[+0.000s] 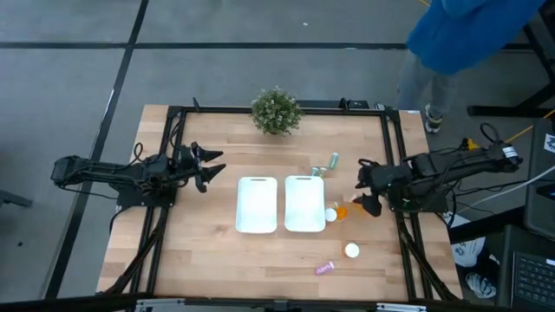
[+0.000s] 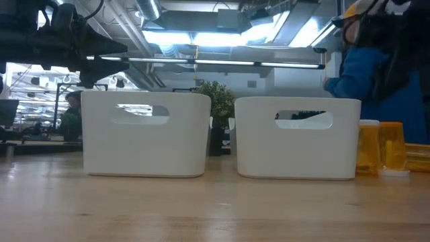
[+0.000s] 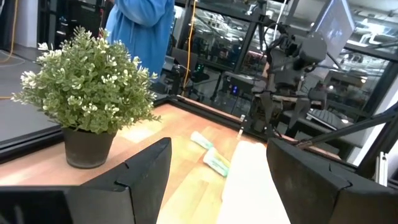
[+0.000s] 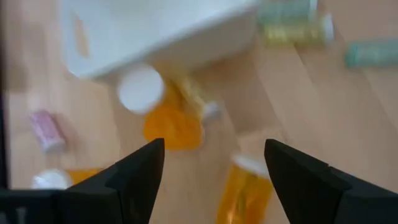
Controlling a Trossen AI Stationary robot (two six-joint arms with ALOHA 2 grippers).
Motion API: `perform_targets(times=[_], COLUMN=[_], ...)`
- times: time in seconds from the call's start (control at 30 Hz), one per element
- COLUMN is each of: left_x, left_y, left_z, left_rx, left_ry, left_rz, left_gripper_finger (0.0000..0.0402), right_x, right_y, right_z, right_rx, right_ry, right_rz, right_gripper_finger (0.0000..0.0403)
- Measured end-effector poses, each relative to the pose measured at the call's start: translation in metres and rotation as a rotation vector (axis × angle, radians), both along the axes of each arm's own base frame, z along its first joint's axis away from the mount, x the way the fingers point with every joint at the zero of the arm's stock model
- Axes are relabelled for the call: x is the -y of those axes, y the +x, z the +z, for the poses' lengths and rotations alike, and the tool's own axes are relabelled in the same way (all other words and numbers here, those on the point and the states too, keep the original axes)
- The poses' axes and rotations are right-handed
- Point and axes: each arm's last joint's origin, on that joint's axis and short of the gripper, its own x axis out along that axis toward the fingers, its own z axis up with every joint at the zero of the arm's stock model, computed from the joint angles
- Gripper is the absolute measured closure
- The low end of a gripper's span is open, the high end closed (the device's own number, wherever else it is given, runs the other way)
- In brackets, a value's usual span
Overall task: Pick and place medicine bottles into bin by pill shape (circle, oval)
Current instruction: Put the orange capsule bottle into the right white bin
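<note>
Several medicine bottles lie on the wooden table to the right of two white bins (image 1: 257,205) (image 1: 304,204). Two pale teal bottles (image 1: 325,166) rest on their sides past the right bin's far corner. Orange bottles (image 1: 338,211) with white caps sit by its near right corner, and one of them (image 4: 171,121) shows large in the right wrist view. A white-capped bottle (image 1: 351,250) and a pink one (image 1: 324,268) lie nearer the front edge. My right gripper (image 1: 362,185) (image 4: 211,180) hangs open, tilted down, above the orange bottles. My left gripper (image 1: 212,167) (image 3: 217,180) is open and level, left of the bins.
A small potted plant (image 1: 277,111) stands at the table's far edge, behind the bins. A person in a blue top (image 1: 477,35) stands beyond the far right corner. A black frame (image 1: 395,156) runs along the table's edges. Bare wood lies in front of the bins.
</note>
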Motion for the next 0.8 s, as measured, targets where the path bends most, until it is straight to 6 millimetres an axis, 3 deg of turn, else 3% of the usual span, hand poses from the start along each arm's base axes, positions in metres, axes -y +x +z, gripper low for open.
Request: perform_targets(times=[0.3, 0.8], left_x=[0.0, 0.0], left_y=[0.0, 0.0], left_z=[0.0, 0.0], left_rx=[0.0, 0.001], left_ry=[0.0, 0.0], left_rz=[0.0, 0.001], left_gripper_finger=[0.0147, 0.0147], right_x=[-0.003, -0.001], right_y=[0.009, 0.008], right_z=[-0.013, -0.016], right_rx=[-0.125, -0.153], right_ry=[0.005, -0.033], right_rz=[-0.043, -0.172], right_gripper_finger=[0.0124, 0.0124])
